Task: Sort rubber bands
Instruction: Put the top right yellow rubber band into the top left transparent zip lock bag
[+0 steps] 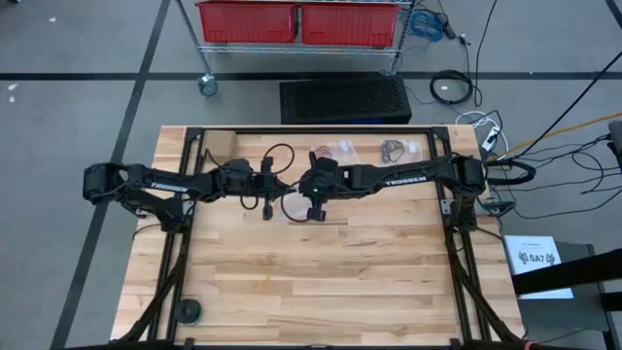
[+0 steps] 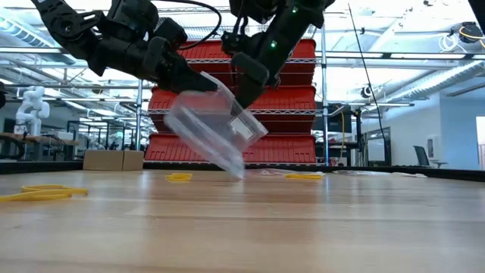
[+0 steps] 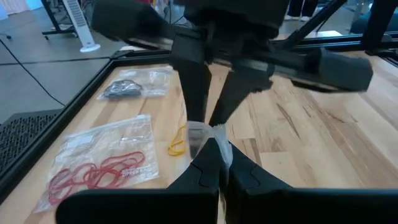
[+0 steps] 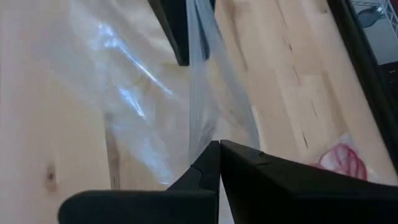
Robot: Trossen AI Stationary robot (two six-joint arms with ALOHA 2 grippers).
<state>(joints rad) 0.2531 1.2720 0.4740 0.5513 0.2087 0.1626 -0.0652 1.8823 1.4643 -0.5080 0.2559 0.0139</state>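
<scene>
Wooden surface (image 1: 321, 282): near its far edge, left gripper (image 2: 198, 82) and right gripper (image 2: 246, 95), jaws clenched, both grasp a clear bag (image 2: 216, 130) midair.

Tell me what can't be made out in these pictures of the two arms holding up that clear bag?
- Left hand and right hand: both pinch the bag shut; in the high view they hide part of it.
- Yellow rubber bands: edge-on in the low view, uncountable.
- Bag of dark bands: too small in the high view to count.
</scene>
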